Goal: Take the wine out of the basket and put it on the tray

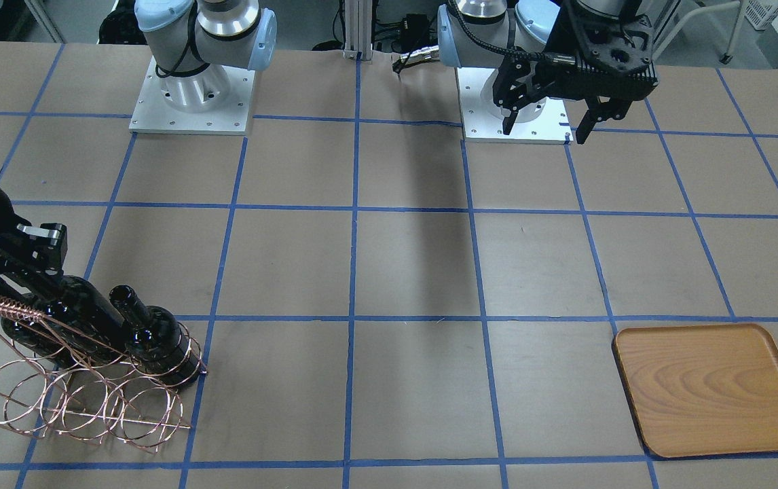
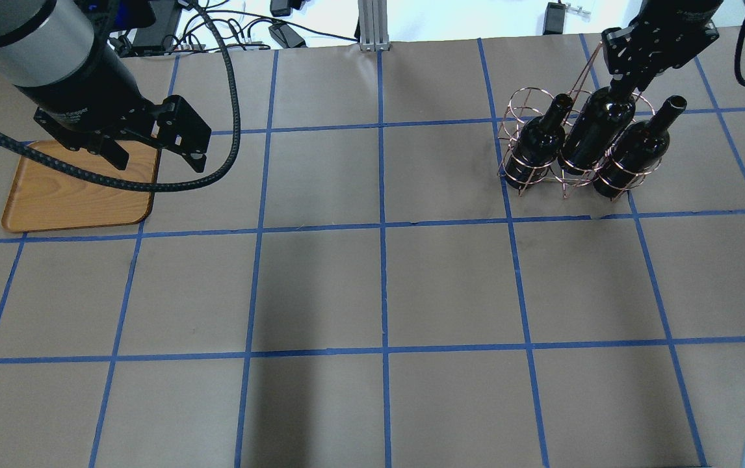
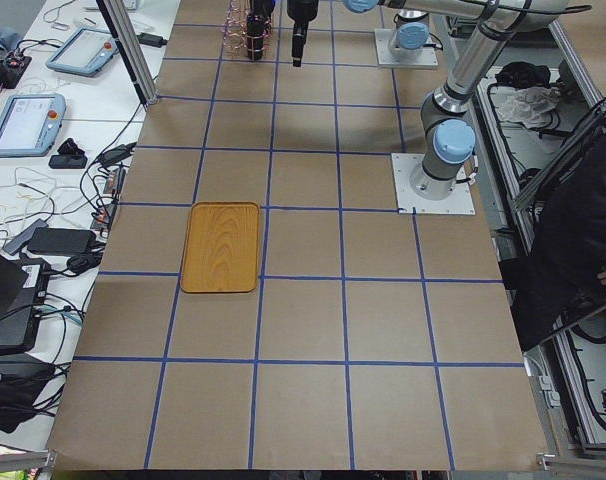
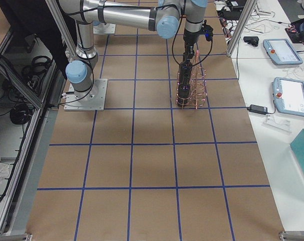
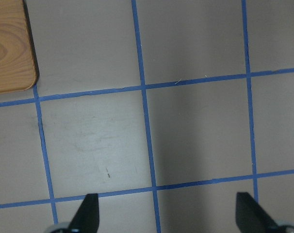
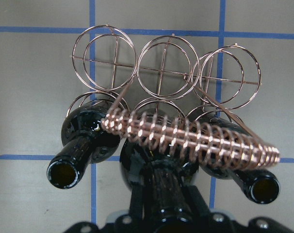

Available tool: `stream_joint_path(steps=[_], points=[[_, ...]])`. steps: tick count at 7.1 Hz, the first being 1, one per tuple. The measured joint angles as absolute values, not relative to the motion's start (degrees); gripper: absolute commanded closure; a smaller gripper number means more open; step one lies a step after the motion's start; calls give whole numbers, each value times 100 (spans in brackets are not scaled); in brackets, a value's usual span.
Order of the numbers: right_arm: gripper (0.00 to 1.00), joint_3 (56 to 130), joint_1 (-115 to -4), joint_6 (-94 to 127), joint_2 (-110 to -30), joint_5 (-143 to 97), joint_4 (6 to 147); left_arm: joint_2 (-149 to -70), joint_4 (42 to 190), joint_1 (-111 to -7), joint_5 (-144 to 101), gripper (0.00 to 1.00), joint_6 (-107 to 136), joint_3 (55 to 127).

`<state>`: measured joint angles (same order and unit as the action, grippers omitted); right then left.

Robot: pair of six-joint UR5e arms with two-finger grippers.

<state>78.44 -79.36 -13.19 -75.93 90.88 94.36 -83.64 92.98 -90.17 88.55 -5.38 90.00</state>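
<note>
Grip on the wine [image 2: 597, 133], the middle bottle of three leaning in the basket [image 1: 83, 397] on the robot's right side, is the point to be checked: the right gripper [image 2: 625, 81] is seen closed about its neck, though firm contact cannot be confirmed, the grasp being partly hidden by the coiled handle [image 6: 186, 136]. Withdrawal is best made along the bottle's own axis, so that ring and handle are not snagged. The left gripper [image 2: 155, 155] is held with its jaws apart near the tray [image 2: 73, 208], well apart from the basket.
</note>
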Motion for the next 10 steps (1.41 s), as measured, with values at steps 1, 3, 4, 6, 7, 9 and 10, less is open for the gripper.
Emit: stream_joint_path(steps=[1,3,4,6,7,9,10], points=[[100,7838,-7936,-1387,-7572,9088,9447,-8361,9299,-9018,8857,0,-542,9000],[100,7833,-7937,-1539,-7521,9089,9468,-8362,9299,-9017,8855,0,-541,9004],[100,7832,-7937,-1686,-7453,9096,9526,-8363,9299,-9017,8855,0,-541,9004],[100,7840,-7937,-1884,-7296,9104,9733,-8363,9299,-9018,8857,0,-543,9008],[100,7847,-7935,-1976,-7209,9105,9833,-8365,9299,-9017,8857,0,-544,9008],[74,7864,-7933,-2103,-7042,9100,9988,-8364,9299,-9017,8856,0,-545,9004],[72,7878,-7932,-2109,-6994,9100,10014,-8364,9299,-9017,8855,0,-545,9003]])
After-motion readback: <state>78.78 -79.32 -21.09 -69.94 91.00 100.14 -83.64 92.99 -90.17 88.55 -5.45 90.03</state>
